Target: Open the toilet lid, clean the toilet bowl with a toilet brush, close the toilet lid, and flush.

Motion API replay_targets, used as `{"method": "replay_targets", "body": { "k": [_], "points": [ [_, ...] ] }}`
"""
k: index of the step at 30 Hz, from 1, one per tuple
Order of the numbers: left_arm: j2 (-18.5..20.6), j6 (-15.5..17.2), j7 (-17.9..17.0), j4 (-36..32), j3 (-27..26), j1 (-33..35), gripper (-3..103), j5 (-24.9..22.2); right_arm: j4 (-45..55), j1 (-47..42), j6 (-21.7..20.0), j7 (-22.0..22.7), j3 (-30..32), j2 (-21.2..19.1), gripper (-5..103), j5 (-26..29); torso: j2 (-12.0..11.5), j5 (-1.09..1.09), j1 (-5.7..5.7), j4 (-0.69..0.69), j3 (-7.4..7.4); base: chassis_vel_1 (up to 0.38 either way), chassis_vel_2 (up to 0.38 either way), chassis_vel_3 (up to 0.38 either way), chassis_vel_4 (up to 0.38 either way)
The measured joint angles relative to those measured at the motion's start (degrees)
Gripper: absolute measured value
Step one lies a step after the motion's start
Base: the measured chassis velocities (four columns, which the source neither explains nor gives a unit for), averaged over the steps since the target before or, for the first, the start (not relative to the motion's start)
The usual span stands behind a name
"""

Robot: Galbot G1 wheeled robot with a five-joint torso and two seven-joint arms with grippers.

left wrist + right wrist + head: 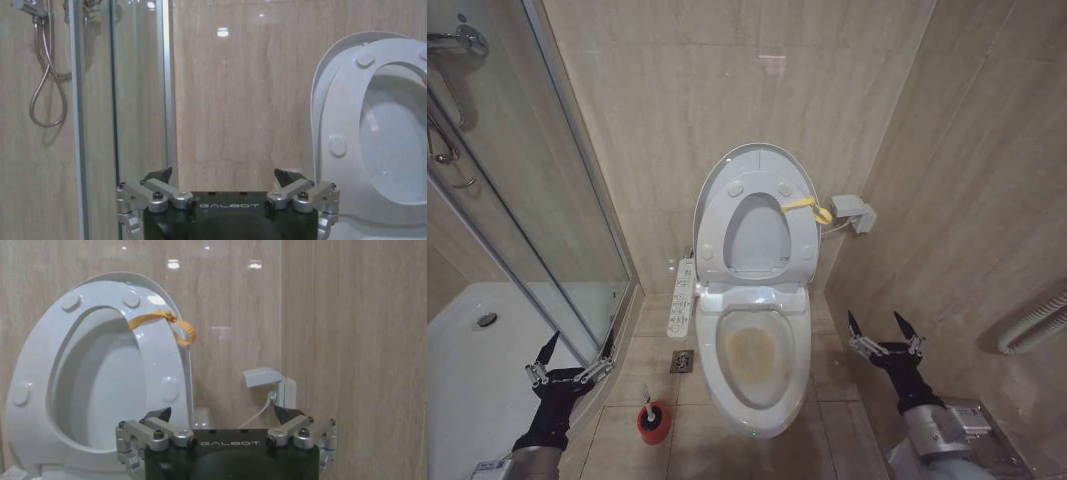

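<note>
The toilet lid (756, 152) stands raised against the back wall. The ring seat (803, 245) is up against it, with a yellow strap (805, 207) on its right side. Below, the toilet bowl (779, 395) lies uncovered, with a yellowish-brown stain (751, 350) inside. The toilet brush (647, 404) stands in a red holder (655, 426) on the floor left of the bowl. My left gripper (582, 345) hangs open, left of the brush and above it. My right gripper (875, 325) hangs open to the right of the bowl. The wrist views show the left gripper (223, 175) and the right gripper (223, 412) facing the back wall, with the raised lid (93, 385) off to one side.
A glass shower door (547, 200) and a white shower tray (487, 350) close the left side. A control panel (683, 297) sits left of the bowl and a floor drain (682, 361) below it. A wall box (852, 212) and a grab rail (1032, 325) are on the right wall.
</note>
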Motion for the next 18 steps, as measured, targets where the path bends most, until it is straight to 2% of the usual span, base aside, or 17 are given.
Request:
{"method": "replay_targets", "body": {
  "k": [9, 13, 18],
  "points": [
    [0.0, 0.0, 0.0, 0.0, 0.0, 0.0, 100, 0.0, -1.9, 3.3, -0.8, 0.7, 0.2, -1.2, 100, 0.1, 0.0, 0.0, 0.0, 0.0, 0.0, 0.0, 0.0, 0.0, 0.0],
    [0.0, 0.0, 0.0, 0.0, 0.0, 0.0, 100, 0.0, -3.8, 4.9, 1.3, 1.0, 0.1, -1.7, 100, 1.2, 0.0, 0.0, 0.0, 0.0, 0.0, 0.0, 0.0, 0.0, 0.0],
    [0.0, 0.0, 0.0, 0.0, 0.0, 0.0, 100, 0.0, -4.8, 5.6, 1.5, 1.5, -0.2, -2.1, 100, 2.2, 0.0, 0.0, 0.0, -0.01, 0.0, 0.0, 0.0, 0.0, 0.0]
  ]
}}
